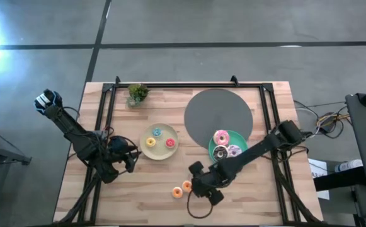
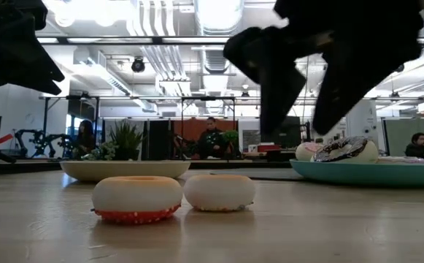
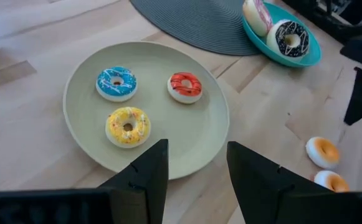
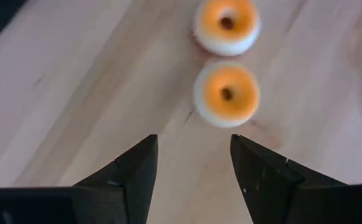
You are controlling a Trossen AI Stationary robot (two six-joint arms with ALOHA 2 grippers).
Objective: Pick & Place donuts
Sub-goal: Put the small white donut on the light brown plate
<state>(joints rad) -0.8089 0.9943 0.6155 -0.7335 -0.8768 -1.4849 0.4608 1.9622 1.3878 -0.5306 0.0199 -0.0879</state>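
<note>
Wooden table [image 1: 245, 198] holds everything. Left gripper [image 1: 131, 161] hovers with fingers apart, empty, beside the cream plate [image 1: 160, 153] carrying 3 mini donuts: yellow [image 1: 150, 142], blue [image 1: 157, 132], red [image 1: 170, 142]. 2 orange donuts [image 1: 181, 189] lie on bare wood before the right gripper [image 1: 194, 183], jaws spread, empty. Teal plate [image 1: 211, 148] carries 3 larger donuts [image 1: 221, 137].

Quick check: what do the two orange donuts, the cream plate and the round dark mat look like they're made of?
Orange donuts: likely moulded plastic or rubbery toy material; smooth cream bodies, flat painted-looking icing. Cream plate: probably matte plastic or melamine; uniform colour, soft sheen, thin rim. Round dark mat: looks like woven fabric or vinyl; fine concentric ribbing in the left wrist view, no shine.
</note>
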